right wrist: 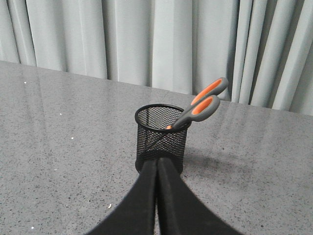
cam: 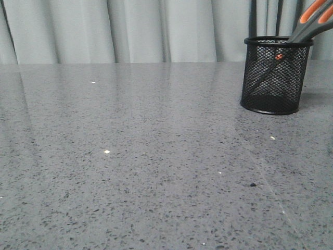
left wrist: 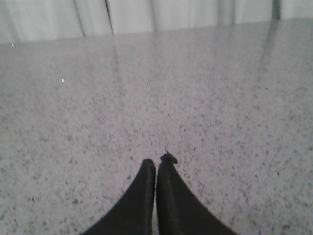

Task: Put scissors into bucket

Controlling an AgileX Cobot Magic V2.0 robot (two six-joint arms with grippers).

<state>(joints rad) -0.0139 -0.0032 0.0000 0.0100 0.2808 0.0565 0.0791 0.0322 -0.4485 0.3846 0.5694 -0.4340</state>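
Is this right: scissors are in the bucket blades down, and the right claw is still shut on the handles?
Not quite. The scissors are in the bucket blades down, but the right claw holds nothing: it is shut and empty, apart from the handles, which lean free over the rim. The right wrist view shows it.

A black mesh bucket [cam: 276, 75] stands upright at the far right of the speckled grey counter [cam: 130, 156]. The scissors [cam: 307, 26] lean inside it, blades down, grey-and-orange handles jutting past the rim toward the right. Pale curtains [cam: 130, 28] hang behind.
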